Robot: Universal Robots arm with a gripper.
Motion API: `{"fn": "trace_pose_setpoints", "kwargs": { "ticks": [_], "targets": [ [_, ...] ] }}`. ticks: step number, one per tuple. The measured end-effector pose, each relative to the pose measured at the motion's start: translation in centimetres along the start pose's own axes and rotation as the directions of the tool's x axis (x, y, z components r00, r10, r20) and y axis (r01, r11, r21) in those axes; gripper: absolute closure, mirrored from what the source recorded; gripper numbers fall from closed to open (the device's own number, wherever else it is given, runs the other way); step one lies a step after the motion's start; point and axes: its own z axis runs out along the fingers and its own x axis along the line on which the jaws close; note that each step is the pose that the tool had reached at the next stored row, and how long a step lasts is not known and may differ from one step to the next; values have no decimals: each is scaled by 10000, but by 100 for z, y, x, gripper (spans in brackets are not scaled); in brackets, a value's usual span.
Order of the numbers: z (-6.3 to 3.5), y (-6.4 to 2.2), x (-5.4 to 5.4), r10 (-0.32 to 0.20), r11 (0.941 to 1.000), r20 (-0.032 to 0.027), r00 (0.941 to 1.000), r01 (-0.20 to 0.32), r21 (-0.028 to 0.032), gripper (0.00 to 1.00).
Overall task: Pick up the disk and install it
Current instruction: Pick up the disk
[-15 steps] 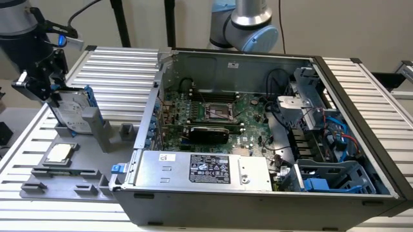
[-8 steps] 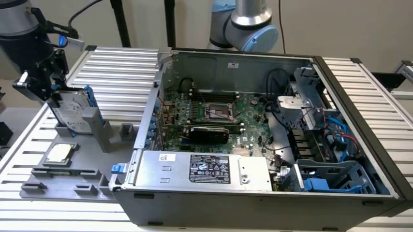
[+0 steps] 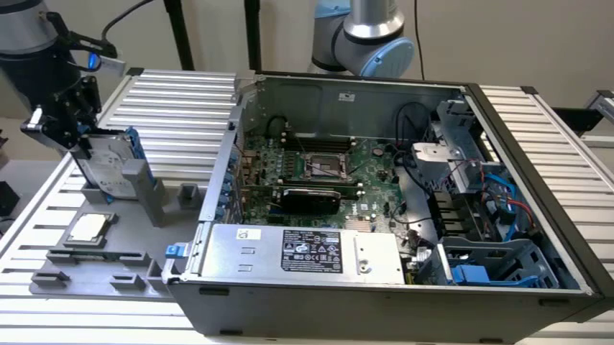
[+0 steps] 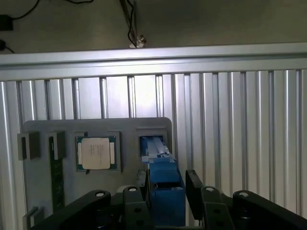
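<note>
Because the disk stands upright on edge in a slot of the grey tray beside the computer case, the gripper pinches its top edge from above.

- The ribbed aluminium worktop is carrying everything I am working over.
- An open computer case is sitting across its middle.
- A grey fixture tray is lying near the corner at the exterior view's left.
</note>
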Motion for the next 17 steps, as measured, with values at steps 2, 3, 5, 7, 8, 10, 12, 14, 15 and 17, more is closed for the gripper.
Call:
{"fn": "trace_pose_setpoints", "kwargs": {
  "ticks": [2,3,5,7,8,10,12,14,15,17],
  "targets": [
    [2,0,1,0,10000,1,10000,0,2,100],
    [2,-1,4,-1,10000,0,10000,1,1,100],
    [4,0,10,0,10000,1,10000,0,2,100],
    [4,-2,19,-1,10000,1,10000,1,1,100],
    [4,-1,23,-1,10000,0,10000,1,0,100],
    [4,-2,35,0,10000,0,10000,0,-1,100],
    [5,-3,52,0,10000,0,10000,0,-1,100],
    [5,-4,75,0,10000,0,10000,0,0,100],
    [5,-5,86,0,10000,0,10000,0,0,100],
    [6,-5,103,0,10000,0,10000,0,1,100]
  ]
}}
